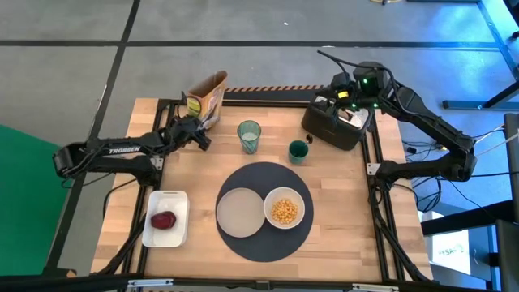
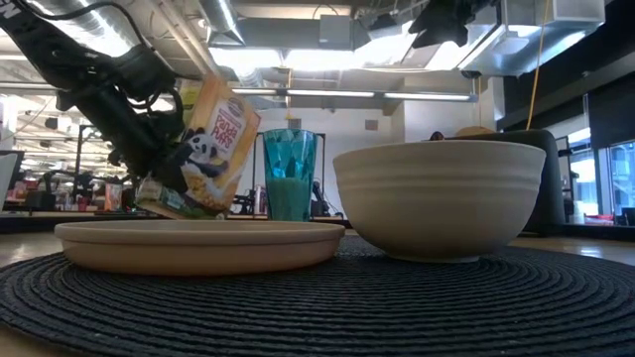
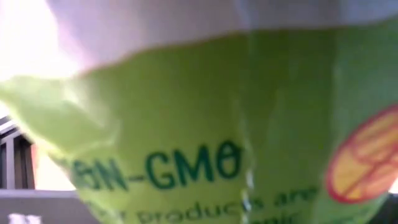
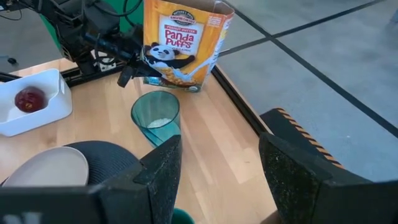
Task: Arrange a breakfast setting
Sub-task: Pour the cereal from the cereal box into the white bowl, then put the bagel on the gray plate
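Two robot arms are at the far side of the wooden worktop (image 1: 203, 174). Most of the breakfast looks set already.

A big round dark mat (image 1: 264, 209) lies near the middle of the worktop. On it sits a beige plate (image 1: 241, 211), and it has nothing on it. Right beside the plate, also on the mat, is a white bowl (image 1: 284, 208) with yellow cereal in it. Behind the mat stands a pale-green tumbler (image 1: 249, 136) with a little white stuff at the bottom, maybe milk. A small dark-green cup (image 1: 298, 152) stands near the tumbler. I cannot see a spoon anywhere.

The left gripper (image 1: 192, 130) is at the far left of the worktop. Its fingers are clamped on a cereal box (image 1: 205, 99) with a panda on it. The box is open at the top and tilted, and in the low view its bottom seems to be off the worktop. I think the pouring is done and the box is being put away.

The right gripper (image 1: 347, 104) hangs over a dark bin (image 1: 332, 126) at the far right corner. Its fingers (image 4: 163, 168) are partly open and hold nothing.

A white tray (image 1: 166, 217) with a red fruit (image 1: 163, 220) in it rests at the near left, away from the mat.

What is left, I think, is to set the box down and find a spoon, maybe from the bin.
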Robot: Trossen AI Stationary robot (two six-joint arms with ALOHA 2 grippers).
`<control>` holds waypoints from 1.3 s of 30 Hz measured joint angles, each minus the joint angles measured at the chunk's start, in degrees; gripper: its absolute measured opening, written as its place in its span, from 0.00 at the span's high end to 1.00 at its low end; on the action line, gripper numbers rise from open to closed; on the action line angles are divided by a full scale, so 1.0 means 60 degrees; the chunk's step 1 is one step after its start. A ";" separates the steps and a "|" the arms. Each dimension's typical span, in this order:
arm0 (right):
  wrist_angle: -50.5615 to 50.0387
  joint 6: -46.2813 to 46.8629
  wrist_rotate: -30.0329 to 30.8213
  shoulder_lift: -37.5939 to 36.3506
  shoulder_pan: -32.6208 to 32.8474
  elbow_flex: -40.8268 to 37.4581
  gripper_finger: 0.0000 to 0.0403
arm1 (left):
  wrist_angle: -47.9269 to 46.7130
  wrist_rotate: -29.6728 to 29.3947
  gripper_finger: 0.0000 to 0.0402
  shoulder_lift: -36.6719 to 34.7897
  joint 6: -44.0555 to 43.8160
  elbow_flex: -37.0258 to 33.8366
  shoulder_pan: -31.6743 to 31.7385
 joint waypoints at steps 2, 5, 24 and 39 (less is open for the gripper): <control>-0.0001 0.0030 0.0002 0.0000 0.0000 0.0000 0.49 | -0.0014 -0.0029 0.54 0.0000 0.0004 0.0000 -0.0007; -0.0007 0.0213 0.0002 0.0000 0.0004 0.0000 0.49 | -0.0050 -0.0027 0.52 -0.0003 -0.0008 -0.0013 -0.0007; -0.0007 0.0222 -0.0071 -0.0004 0.0004 0.0000 0.49 | -0.2250 0.0860 0.11 -0.1316 -0.0029 0.0339 -0.0025; 0.0044 0.0244 -0.0071 -0.0004 0.0018 0.0000 0.49 | -0.5863 0.1491 0.12 -0.1508 -0.0390 0.2530 -0.0036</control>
